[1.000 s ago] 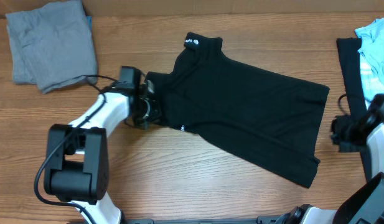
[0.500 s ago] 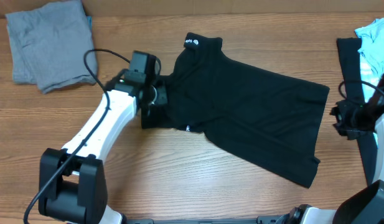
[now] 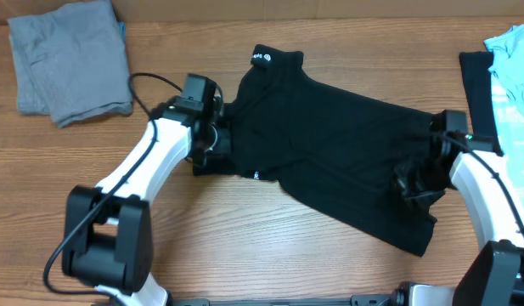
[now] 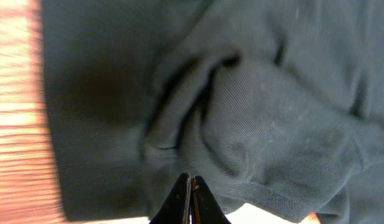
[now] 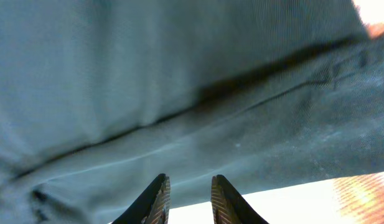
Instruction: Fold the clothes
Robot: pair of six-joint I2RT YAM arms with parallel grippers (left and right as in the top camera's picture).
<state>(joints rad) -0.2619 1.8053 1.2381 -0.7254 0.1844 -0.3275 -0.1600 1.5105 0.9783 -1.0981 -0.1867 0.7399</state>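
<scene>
Centrally, T-shirt (image 3: 329, 144): was laid on surface (image 3: 245, 246)
Left pincer (image 4: 190, 179): was pressed together at sleeve
Right pincer (image 5: 190, 182): was held spread at hem

I see the black T-shirt (image 3: 329, 144) spread flat mid-scene, white-logo collar far centre, hem near right, left sleeve bunched

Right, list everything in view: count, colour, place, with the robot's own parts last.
T-shirt: one, black, white logo at neck, spread mid-table.
grey garment: one, grey, folded, top left of overhead view.
light blue garment: one, light blue, top right.
cloth strip: one, black, beside the light blue garment.
table: one, brown wood.
left end effector: one, black, shut, at T-shirt's sleeve.
right end effector: one, black, fingers apart, over T-shirt's hem.
</scene>
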